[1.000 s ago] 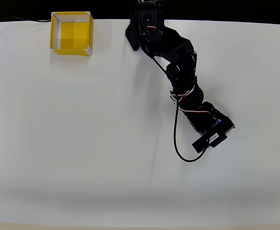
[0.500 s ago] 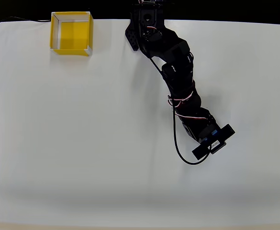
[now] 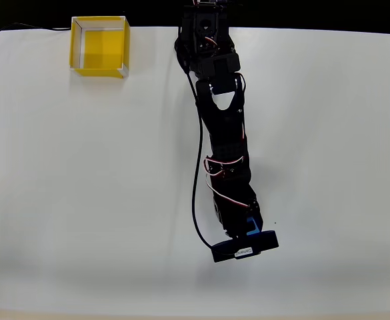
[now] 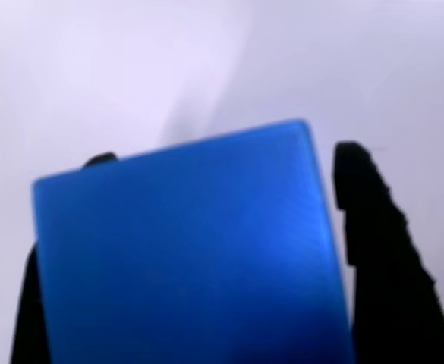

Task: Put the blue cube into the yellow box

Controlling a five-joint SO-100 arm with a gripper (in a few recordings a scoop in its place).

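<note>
In the wrist view the blue cube (image 4: 184, 250) sits large and slightly tilted between my gripper's (image 4: 225, 155) black fingers (image 4: 370, 227), over bare white table. Its left side hides most of the left finger. From overhead, my gripper (image 3: 248, 232) is at the end of the outstretched black arm, low in the picture and right of the middle, shut on the blue cube (image 3: 252, 225), of which a small blue patch shows. The yellow box (image 3: 105, 48) stands open-topped at the table's far left back edge, far from the gripper.
The white table (image 3: 81, 200) runs wide on both sides of the arm. A black cable (image 3: 195, 193) loops along the arm's left side. The arm's base (image 3: 205, 30) stands at the back edge, with dark ground beyond it.
The arm has swung from the right towards the picture's bottom and stretched out. The blue cube has travelled with the gripper. The yellow box has stayed in place.
</note>
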